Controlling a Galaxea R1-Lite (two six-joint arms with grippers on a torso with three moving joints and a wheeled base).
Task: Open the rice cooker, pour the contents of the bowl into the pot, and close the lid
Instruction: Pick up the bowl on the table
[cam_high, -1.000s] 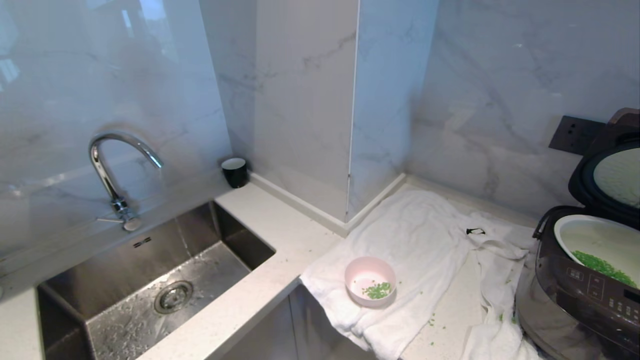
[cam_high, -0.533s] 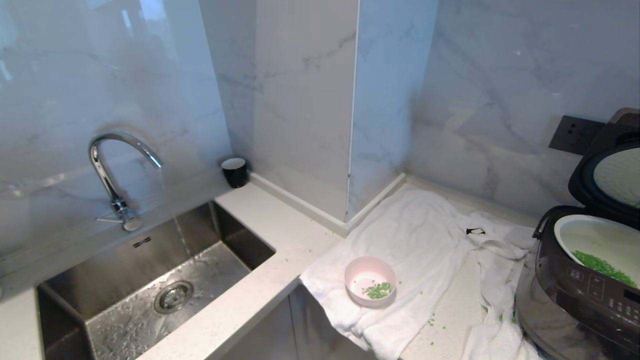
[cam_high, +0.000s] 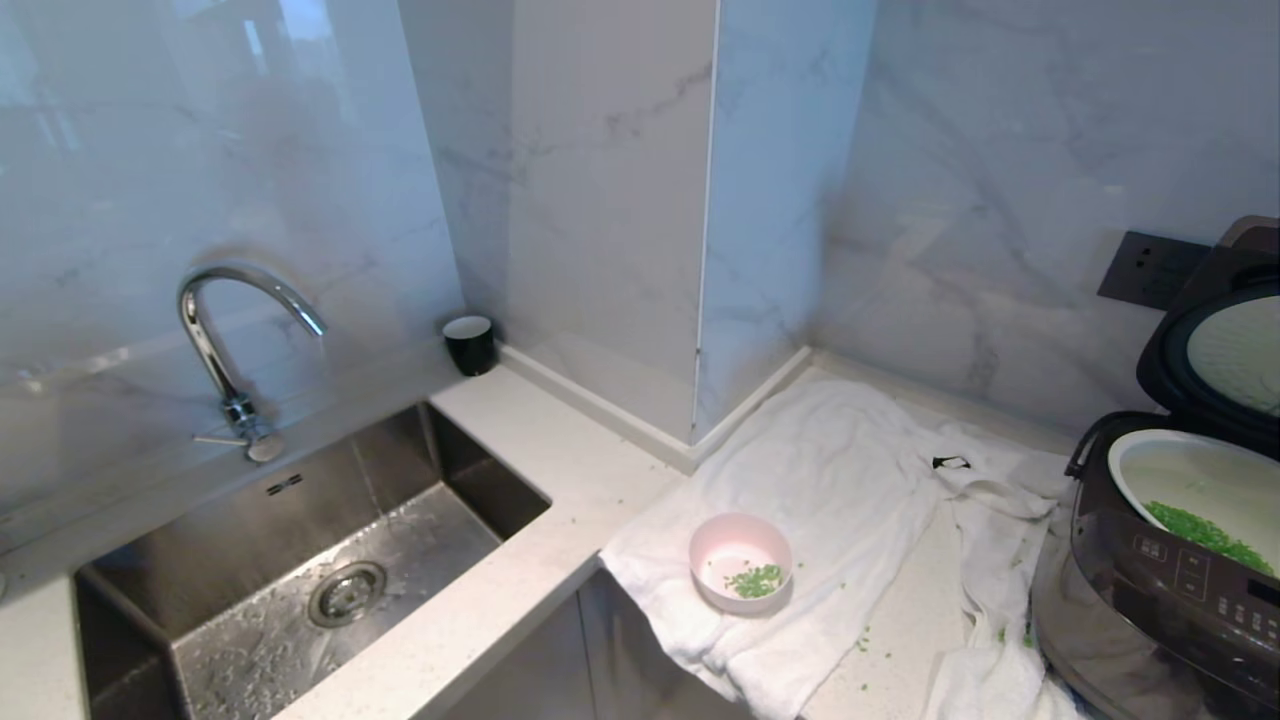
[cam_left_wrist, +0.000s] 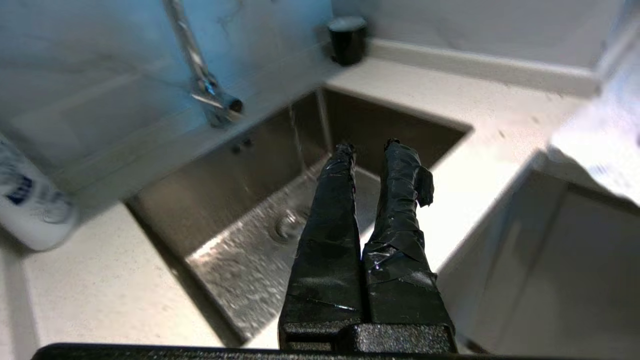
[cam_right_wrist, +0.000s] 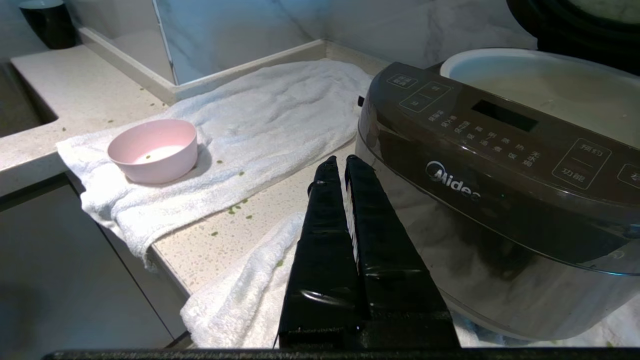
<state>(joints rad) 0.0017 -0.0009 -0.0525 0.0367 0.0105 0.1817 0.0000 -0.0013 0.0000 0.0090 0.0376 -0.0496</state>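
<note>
Silver "Midea" lettering marks the rice cooker (cam_right_wrist: 500, 200) front.

Dark rice cooker (cam_high: 1170, 590) stands lid (cam_high: 1215, 345) raised, green bits in its white pot (cam_high: 1195, 490); pink bowl (cam_high: 740, 562) upright.

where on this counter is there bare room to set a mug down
Bare counter runs between the sink and the white towel, back to the black cup in the corner. A narrower bare strip, dotted with green bits, lies between towel folds left of the rice cooker. The towel around the pink bowl and the cooker's side are crowded.
</note>
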